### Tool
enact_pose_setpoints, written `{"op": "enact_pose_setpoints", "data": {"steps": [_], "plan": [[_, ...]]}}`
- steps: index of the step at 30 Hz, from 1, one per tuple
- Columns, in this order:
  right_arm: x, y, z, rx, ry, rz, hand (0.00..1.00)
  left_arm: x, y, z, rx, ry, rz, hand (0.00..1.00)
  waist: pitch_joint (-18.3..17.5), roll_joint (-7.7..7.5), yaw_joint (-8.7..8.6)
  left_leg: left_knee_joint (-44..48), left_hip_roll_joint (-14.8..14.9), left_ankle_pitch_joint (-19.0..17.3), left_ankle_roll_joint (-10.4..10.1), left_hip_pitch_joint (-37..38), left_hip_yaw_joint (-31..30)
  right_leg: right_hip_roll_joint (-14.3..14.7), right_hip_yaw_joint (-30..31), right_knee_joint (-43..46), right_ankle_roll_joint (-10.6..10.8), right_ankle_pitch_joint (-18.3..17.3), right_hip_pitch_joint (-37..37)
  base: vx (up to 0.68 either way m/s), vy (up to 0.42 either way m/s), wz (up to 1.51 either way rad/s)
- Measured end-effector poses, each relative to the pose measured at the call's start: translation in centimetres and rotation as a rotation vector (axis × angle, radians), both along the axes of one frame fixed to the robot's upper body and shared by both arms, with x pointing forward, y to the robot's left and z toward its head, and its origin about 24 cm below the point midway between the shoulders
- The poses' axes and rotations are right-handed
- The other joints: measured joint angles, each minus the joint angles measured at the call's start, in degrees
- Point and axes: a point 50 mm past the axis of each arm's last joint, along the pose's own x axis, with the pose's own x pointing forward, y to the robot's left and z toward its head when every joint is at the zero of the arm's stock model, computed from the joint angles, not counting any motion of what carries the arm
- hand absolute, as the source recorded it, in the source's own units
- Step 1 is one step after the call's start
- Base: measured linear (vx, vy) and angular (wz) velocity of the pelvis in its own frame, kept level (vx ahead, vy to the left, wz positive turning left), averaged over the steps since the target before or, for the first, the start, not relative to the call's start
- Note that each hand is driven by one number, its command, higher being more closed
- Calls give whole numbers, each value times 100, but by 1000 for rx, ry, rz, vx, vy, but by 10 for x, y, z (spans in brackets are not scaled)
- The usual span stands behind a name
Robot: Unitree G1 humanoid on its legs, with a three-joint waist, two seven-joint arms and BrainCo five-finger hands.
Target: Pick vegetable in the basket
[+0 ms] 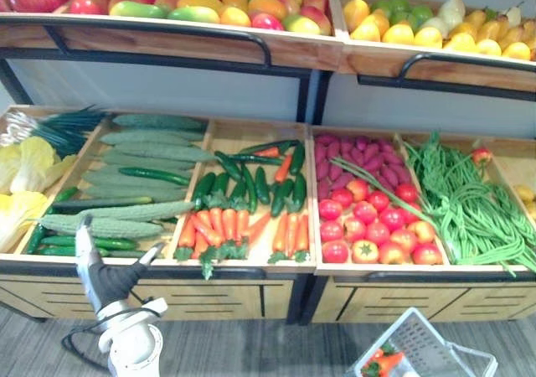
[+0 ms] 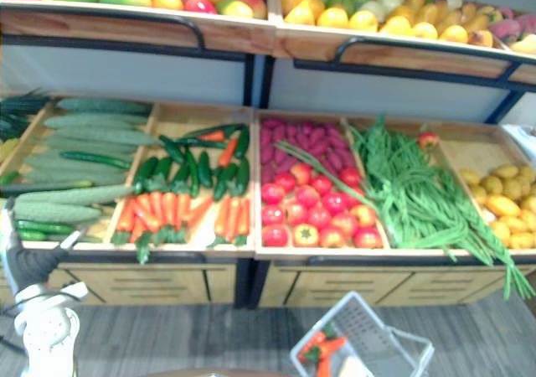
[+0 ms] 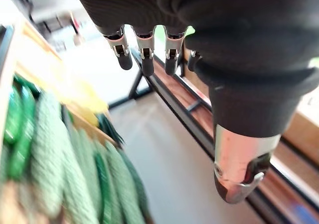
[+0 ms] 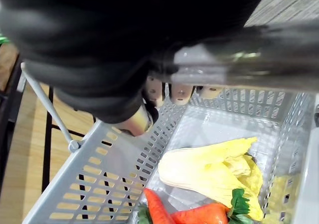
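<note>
The wooden counter (image 1: 251,268) spreads out beyond the left robot hand (image 1: 105,276), with a fruit-laden shelf (image 1: 167,42) above it. The left robot hand is raised at the counter's front rim, and the bin just past its fingertips holds long green gourds and cucumbers (image 1: 142,155). To the right of that robot hand comes a bin with a carrot row (image 1: 222,222) and short dark cucumbers behind it. Further right lie red tomatoes (image 1: 377,226) in front of purple sweet potatoes (image 1: 356,155). Beyond them is a heap of green long beans (image 1: 469,201). In its wrist view the left robot hand's fingers (image 3: 145,55) are straight and spread apart from the thumb, holding nothing, with the gourds below them. The pale plastic basket (image 1: 419,335) sits low, in front of the counter and well to the right of the left robot hand. It hangs directly beneath the right robot hand (image 4: 124,50), whose fingers (image 4: 155,90) are curled over the top of its grey handle (image 4: 47,104). Inside the basket, under that robot hand, lie a yellow leafy cabbage (image 4: 209,171) and orange carrots (image 4: 199,215), the carrots touching the cabbage's edge.
</note>
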Motion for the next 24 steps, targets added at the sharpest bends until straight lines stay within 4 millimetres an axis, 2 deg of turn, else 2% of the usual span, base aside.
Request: {"op": "enact_pose_setpoints", "data": {"steps": [3,7,8,11,14,15,19,24], "plan": [[5,3,1,-13,-14,29,100,-19,10,-29,-76,94,153,0,-15,-6,34,-156,0,108,-16,22,-39,15,-110,5,-22,-19,-1,-5,-26,19],[10,10,0,-14,-32,24,100,-58,14,-92,-260,320,336,0,-35,25,56,-303,-2,226,-44,95,-78,29,-187,-7,-12,-14,8,26,-18,8],[10,11,0,-18,-39,15,100,-72,12,-111,-320,401,375,0,-50,51,47,-371,-3,246,-26,119,-101,24,-209,-30,-15,-15,23,39,-13,9],[11,12,1,-23,-45,2,100,-104,2,-147,-502,513,488,0,-67,95,36,-507,-20,273,-21,222,-89,25,-219,-109,-34,-28,94,28,-6,0],[11,11,1,-29,-44,-13,100,-140,-18,-180,-672,671,588,0,-110,168,9,-654,-51,285,-33,293,-38,36,-185,-179,-28,-43,92,51,2,-7],[12,10,1,-30,-44,-26,100,-149,-26,-187,-712,727,596,0,-130,201,-10,-693,-75,289,-40,305,-26,43,-155,-203,-28,-43,75,66,9,-11],[14,7,0,-29,-28,-29,100,-162,-39,-198,-786,815,588,0,-139,277,-30,-719,-77,307,-68,369,44,74,-29,-207,15,-14,43,75,2,-15],[23,3,0,-34,-11,25,100,-144,-51,-206,-820,886,421,0,-93,331,-91,-726,-114,299,-76,406,-1,62,-30,-242,13,-17,95,49,-2,1]]}}
